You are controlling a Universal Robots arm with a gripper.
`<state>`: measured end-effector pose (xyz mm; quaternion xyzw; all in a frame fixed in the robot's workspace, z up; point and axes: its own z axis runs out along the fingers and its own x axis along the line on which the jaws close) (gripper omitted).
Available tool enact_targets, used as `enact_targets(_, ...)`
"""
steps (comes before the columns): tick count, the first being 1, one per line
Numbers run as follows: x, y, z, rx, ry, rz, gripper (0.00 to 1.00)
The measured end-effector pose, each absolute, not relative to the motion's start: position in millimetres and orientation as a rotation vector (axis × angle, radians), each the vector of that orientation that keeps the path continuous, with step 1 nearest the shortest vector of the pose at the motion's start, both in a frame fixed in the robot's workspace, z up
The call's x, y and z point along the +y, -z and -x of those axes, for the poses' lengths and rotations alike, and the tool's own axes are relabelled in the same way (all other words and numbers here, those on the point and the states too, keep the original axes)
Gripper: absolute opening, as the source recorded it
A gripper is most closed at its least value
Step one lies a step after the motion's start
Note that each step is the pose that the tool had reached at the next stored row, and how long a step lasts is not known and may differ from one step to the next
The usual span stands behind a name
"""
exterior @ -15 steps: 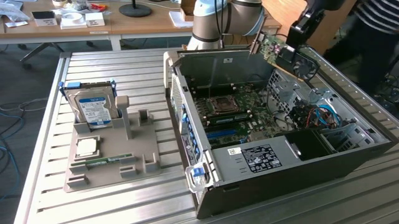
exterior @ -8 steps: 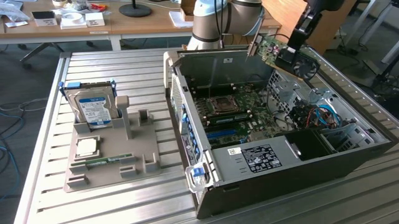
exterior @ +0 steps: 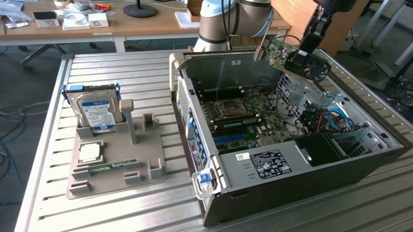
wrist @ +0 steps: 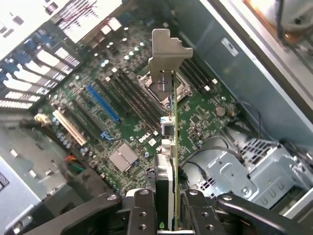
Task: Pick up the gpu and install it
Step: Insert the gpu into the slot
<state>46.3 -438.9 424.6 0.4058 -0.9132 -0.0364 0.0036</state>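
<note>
The gpu [exterior: 279, 50] is a thin green-faced circuit card with a silvery bracket at one end, held tilted in the air above the far rim of the open computer case [exterior: 290, 179]. My gripper [exterior: 303, 50] is shut on the card's end away from the bracket. In the wrist view the gpu [wrist: 172, 142] shows edge-on between my fingers [wrist: 145, 211], its bracket [wrist: 168, 54] pointing away over the motherboard [wrist: 195, 117]. A blue expansion slot [wrist: 102, 103] lies on the board off to one side of the card.
On the exterior view's left a beige holder [exterior: 116, 169] carries a silver hard drive [exterior: 95, 108], a processor chip [exterior: 90, 152] and a green memory stick [exterior: 106, 166]. The case holds cables and a drive cage [exterior: 322, 111]. A wooden desk [exterior: 129, 24] stands behind.
</note>
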Motion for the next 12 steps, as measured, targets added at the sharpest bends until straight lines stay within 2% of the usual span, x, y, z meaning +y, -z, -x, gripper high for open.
enact_targets(12, -438.9, -422.6, -46.3, -2.701, 0.112, -1.57, 0.27)
